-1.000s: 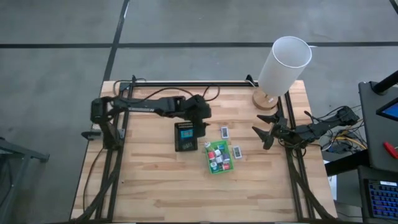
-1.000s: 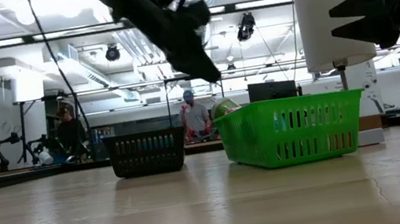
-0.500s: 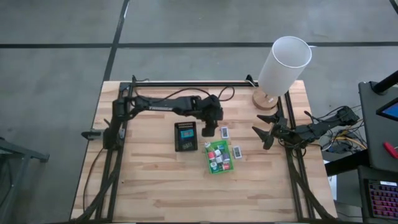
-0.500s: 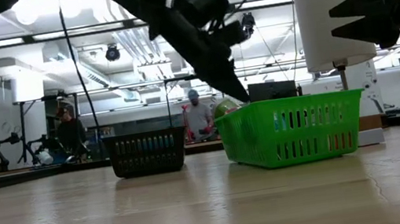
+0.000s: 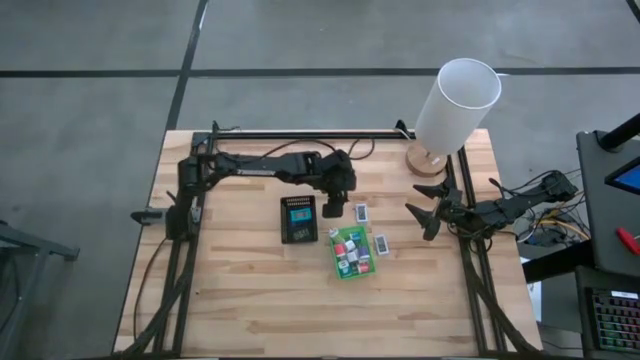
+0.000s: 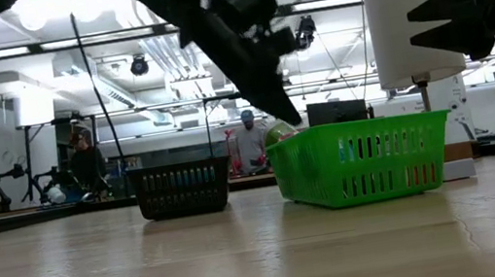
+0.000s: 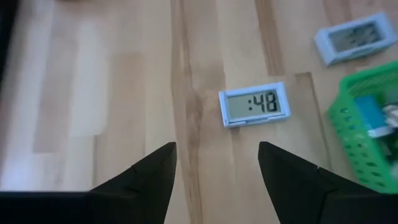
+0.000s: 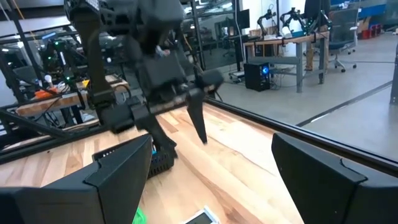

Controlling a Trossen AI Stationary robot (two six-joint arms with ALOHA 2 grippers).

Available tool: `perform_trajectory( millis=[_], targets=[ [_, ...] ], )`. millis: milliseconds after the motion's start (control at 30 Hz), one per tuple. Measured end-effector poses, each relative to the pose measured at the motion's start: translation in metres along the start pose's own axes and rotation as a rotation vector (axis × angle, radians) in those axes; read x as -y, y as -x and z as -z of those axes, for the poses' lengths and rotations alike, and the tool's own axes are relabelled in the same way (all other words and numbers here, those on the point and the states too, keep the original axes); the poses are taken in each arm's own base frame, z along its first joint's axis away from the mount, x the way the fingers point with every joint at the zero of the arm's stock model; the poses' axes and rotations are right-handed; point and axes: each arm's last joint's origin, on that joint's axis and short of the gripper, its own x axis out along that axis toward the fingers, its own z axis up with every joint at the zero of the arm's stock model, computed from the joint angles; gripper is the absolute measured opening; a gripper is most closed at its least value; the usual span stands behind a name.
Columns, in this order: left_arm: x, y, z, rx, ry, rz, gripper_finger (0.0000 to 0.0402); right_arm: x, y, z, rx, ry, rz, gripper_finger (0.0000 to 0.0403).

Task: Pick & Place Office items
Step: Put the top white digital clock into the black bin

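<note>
Pale wood runs under me as my left gripper point(image 7: 214, 168) hangs above the counter point(image 5: 240, 290), fingers spread apart with nothing between them. Just ahead of my fingertips, lying flat on the boards, is the small white clock point(image 7: 255, 104) (one of the office items I am after), with open wood all round it. A second white clock point(image 7: 354, 38) lies farther out from my gripper, and off to one side of both sits the green tray point(image 7: 367, 130), already carrying a jumble of small white, red and teal pieces point(image 5: 350, 252). The black tray point(image 5: 298, 220) is on the other side of my gripper, close by in the high view.

To do this well, I reckon I should bring the near clock squarely between my fingers before I go down, turn the wrist so my fingers close across its short sides, and drop low enough to catch its thin edges instead of skating over the face. Slow on the last bit, since a flat case on smooth wood will likely slide if one finger touches first. I also want to stay clear of the green tray's wall.

My right gripper point(image 5: 425, 213) waits well off, beyond the green tray at the counter's edge near the white lamp point(image 5: 455, 105), fingers wide apart and holding nothing.

Writing: the near clock's display reads ":48"; anything before the colon I cannot make out. The far clock's display is too faint to read.
</note>
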Motion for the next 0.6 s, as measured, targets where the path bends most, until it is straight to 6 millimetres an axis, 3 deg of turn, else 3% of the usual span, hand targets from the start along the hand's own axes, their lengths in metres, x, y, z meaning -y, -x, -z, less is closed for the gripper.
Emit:
perform_trajectory(
  millis=[167, 333, 600],
  targets=[
    [-0.002, 0.026, 0.012, 0.105, 0.034, 0.011, 0.0234, 0.000, 0.000, 0.000, -0.001, 0.001, 0.001, 0.0327],
    [0.001, 0.063, 0.044, 0.360, 0.034, -0.021, 0.0234, 0.000, 0.000, 0.000, -0.002, 0.003, 0.000, 0.0327],
    [0.020, 0.112, 0.093, 0.605, 0.015, -0.077, 0.0234, 0.000, 0.000, 0.001, -0.005, 0.006, 0.001, 0.0327]
  ],
)
